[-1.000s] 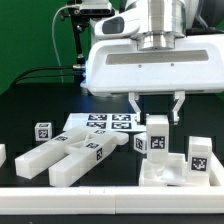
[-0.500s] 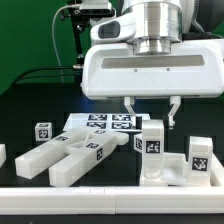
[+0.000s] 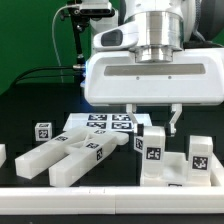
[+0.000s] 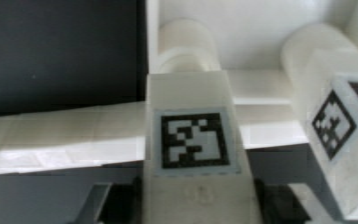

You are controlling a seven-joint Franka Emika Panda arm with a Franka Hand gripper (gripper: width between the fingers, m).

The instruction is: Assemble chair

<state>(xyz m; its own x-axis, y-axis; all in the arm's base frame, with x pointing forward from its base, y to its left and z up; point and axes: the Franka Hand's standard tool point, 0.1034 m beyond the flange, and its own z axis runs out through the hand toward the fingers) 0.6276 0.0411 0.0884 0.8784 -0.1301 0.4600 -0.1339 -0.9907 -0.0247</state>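
The post stands upright on a white slab at the exterior view's right. The gripper is closed on it, one jaw on either side of its top. If it moves sideways, one finger may shove the post askew or tip it off the slab.

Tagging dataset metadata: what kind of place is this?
Probably a robotics lab bench: a green backdrop, a black table carrying a marker board, and tagged white chair parts under the arm's gripper.
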